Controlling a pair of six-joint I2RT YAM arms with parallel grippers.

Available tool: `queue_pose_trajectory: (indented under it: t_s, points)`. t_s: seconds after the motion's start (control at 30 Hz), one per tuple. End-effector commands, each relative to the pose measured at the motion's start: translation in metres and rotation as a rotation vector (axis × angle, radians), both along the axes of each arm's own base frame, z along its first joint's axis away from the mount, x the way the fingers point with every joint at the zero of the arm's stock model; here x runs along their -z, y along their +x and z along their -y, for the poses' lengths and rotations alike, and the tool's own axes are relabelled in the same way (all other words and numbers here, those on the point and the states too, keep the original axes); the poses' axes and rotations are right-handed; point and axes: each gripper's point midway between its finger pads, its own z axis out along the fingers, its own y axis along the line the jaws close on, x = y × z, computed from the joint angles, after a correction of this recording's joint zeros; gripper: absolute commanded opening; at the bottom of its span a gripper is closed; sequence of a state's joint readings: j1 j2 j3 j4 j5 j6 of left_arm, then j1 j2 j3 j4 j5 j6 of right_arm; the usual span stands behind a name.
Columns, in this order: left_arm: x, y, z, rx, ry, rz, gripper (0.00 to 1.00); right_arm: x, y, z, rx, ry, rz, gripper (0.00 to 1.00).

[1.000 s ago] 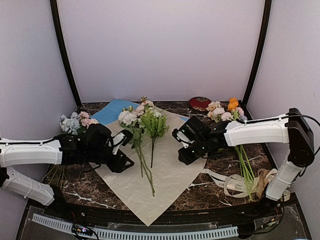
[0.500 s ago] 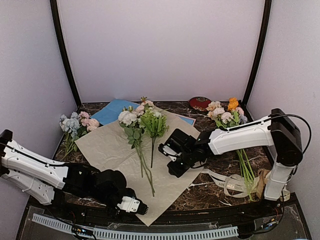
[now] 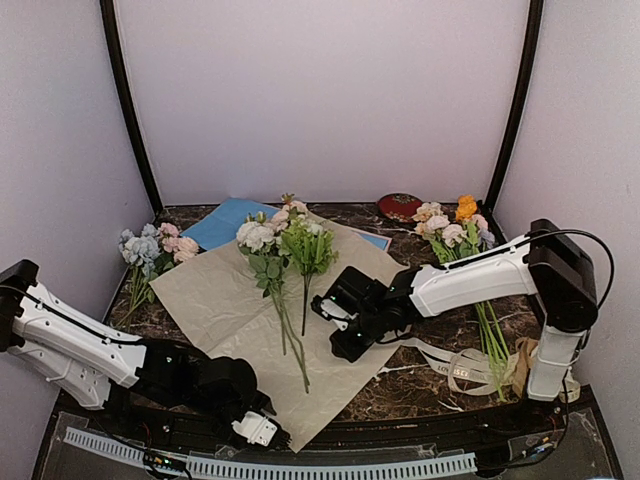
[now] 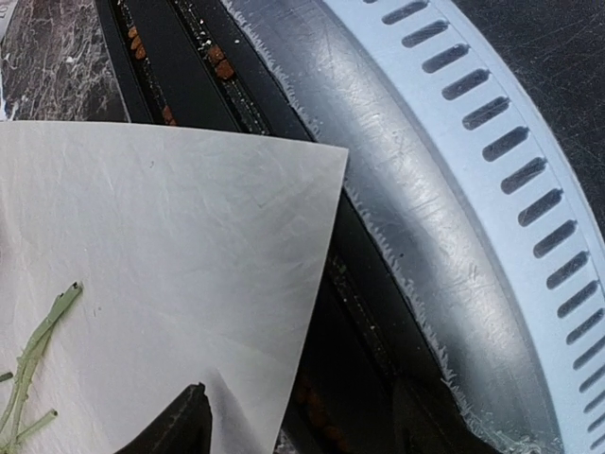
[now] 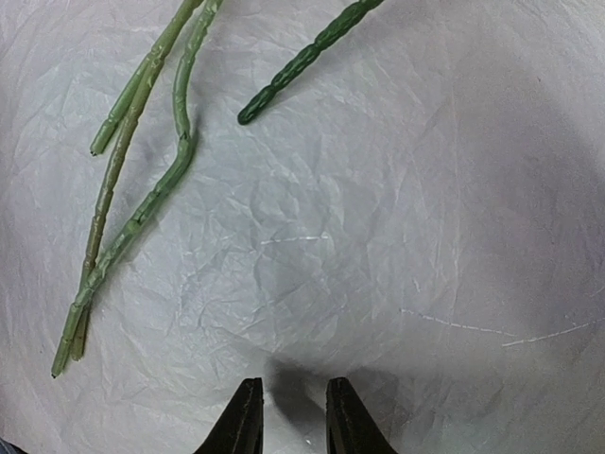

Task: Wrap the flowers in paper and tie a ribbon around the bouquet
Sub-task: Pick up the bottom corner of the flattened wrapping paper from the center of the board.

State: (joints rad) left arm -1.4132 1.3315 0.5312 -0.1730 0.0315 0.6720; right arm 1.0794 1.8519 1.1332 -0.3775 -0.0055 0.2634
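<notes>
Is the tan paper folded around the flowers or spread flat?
Spread flat: the paper lies open with the flowers resting on top, nothing wrapped over them.

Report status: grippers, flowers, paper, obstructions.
Left gripper open at near corner of creased tan paper sheet. Right gripper slightly open, empty, over the sheet beside green stems. Pale pink-cream flowers lie unwrapped on it. Nothing blocking.

In my overhead view, a bunch with blue blooms [image 3: 148, 247] lies at the left and a light blue sheet [image 3: 226, 221] just right of it. A dark red round thing [image 3: 400, 206] sits upper right, near a bunch with an orange bloom [image 3: 453, 222]. All rest on the marble table [image 3: 430, 392].
</notes>
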Motion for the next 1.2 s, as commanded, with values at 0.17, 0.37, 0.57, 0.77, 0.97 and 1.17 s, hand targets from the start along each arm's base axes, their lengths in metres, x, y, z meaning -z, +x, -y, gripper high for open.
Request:
queue_pose_trajectory:
  t_s: [0.17,0.37,0.57,0.77,0.97,1.17]
  points:
    - [-0.011,0.053,0.015,-0.062,-0.097,0.29,0.52,0.009,-0.005,-0.01,-0.029,0.013,-0.027,0.24]
    - [-0.015,0.053,0.02,-0.039,-0.11,0.29,0.48,0.003,-0.002,-0.017,-0.038,0.022,-0.02,0.23]
    - [-0.027,0.057,0.036,-0.029,-0.173,0.301,0.47,0.0,0.0,-0.023,-0.048,0.031,-0.024,0.23]
    - [-0.036,0.045,0.039,0.046,-0.185,0.233,0.53,-0.001,-0.001,-0.022,-0.056,0.033,-0.035,0.23]
    - [-0.039,0.045,0.026,0.055,-0.14,0.199,0.58,0.002,-0.002,-0.018,-0.052,0.024,-0.042,0.23]
    - [-0.046,0.04,0.02,0.078,-0.134,0.16,0.59,0.003,-0.001,-0.017,-0.052,0.02,-0.044,0.23]
